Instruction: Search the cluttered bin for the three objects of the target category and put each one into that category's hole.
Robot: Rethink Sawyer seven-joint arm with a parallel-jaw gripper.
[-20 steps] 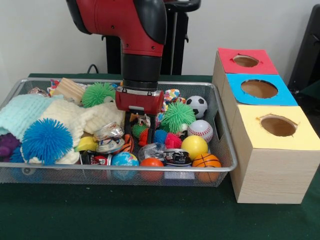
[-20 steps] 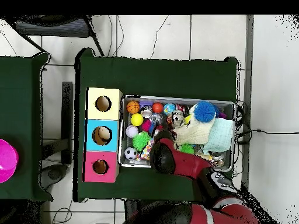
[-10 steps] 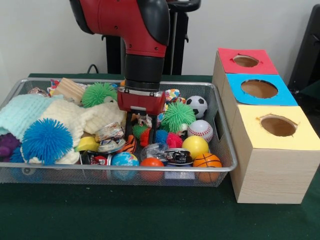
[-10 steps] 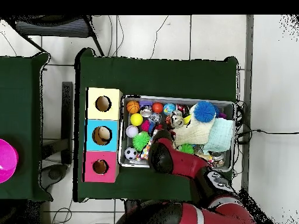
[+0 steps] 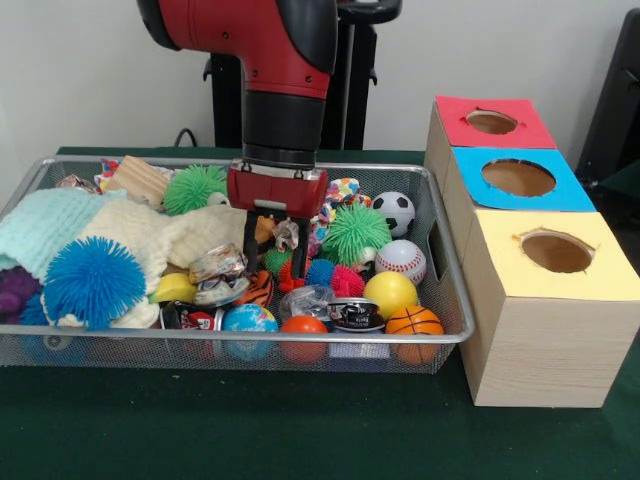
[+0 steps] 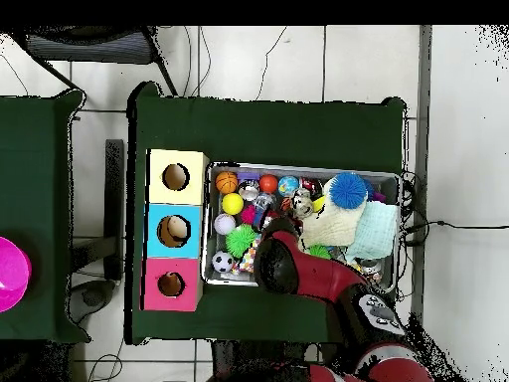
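Note:
The wire mesh bin (image 5: 250, 338) sits on the green table, full of toys, and also shows in the overhead view (image 6: 308, 167). The hole (image 5: 491, 122) in the red-topped box is at the far right, beyond the bin's right end; in the overhead view it (image 6: 170, 285) lies left of the bin. My gripper (image 5: 275, 268) hangs down at a tilt into the middle of the bin, low among small toys beside a green spiky ball (image 5: 355, 232). A small brown and silver thing sits just under its red body. In the overhead view my arm (image 6: 280, 267) hides the gripper.
A blue-topped box (image 5: 518, 178) and a yellow-topped box (image 5: 556, 252) stand in a row with the red one. In the bin are a soccer ball (image 5: 393, 212), a baseball (image 5: 401, 260), a yellow ball (image 5: 388, 292), a basketball (image 5: 413, 322), a blue spiky ball (image 5: 93, 280) and knit cloths (image 5: 60, 225).
My gripper has risen a little and shifted slightly left in the front view. The toys around it have stayed put.

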